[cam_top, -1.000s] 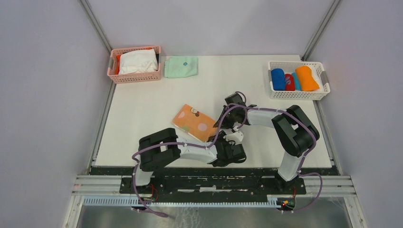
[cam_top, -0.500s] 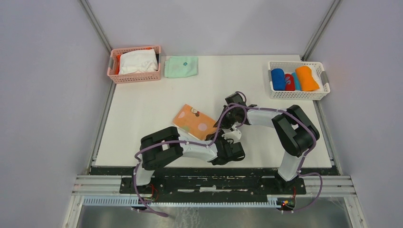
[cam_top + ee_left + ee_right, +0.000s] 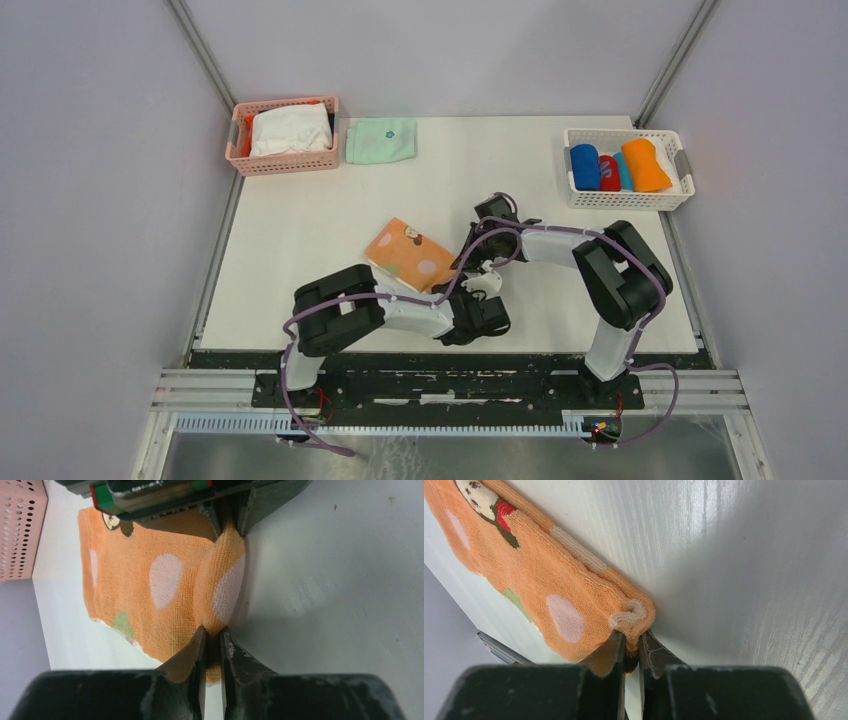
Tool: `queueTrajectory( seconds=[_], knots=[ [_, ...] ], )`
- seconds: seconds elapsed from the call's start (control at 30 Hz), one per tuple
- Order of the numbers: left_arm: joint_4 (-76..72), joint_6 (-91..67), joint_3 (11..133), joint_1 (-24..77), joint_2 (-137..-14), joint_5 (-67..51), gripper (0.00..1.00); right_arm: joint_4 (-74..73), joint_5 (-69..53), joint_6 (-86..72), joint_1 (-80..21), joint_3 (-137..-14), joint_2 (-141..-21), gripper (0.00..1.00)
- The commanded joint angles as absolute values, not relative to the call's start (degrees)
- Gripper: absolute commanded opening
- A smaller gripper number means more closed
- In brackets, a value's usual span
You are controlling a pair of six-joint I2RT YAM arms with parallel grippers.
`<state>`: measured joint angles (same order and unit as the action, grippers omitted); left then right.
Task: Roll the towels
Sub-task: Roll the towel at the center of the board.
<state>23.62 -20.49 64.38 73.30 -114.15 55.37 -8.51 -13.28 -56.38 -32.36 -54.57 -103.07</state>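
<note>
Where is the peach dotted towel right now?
In the overhead view the peach dotted towel lies near the middle of the table, with the left gripper and right gripper each pinching its right-hand edge.

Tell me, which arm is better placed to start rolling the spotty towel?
Left, probably. Both grippers pinch one edge of the peach dotted cloth towel, and the left gripper points across that edge, in over the towel, so tilting could start the roll.
</note>
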Motion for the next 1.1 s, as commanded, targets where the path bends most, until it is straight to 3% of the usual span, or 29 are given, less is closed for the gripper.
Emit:
queueTrajectory(
  seconds=[0.0,0.17,0.4,0.77,1.07],
  knots=[
    [24.6,-24.2,61.4,71.2,-112.2,45.1,0.15,-11.2,-12.6,-53.0,-31.4,-55.7,-99.9,0.17],
    [21.2,-24.9,59.3,68.3,-105.0,32.4,0.10,-11.0,-14.0,-51.2,-29.3,-55.0,-94.4,0.34],
    [14.2,-28.0,54.7,56.6,-97.2,2.2,0.09,-9.4,-14.7,-48.8,-27.4,-51.8,-87.4,0.49],
    [-5.1,-43.6,42.6,36.3,-96.5,-31.4,0.09,7.1,-20.9,-52.9,-27.1,-41.0,-87.3,0.55],
    [-13.1,-53.3,37.6,29.2,-99.7,-37.8,0.09,20.0,-23.7,-58.9,-29.6,-40.6,-96.2,0.57]
  ],
)
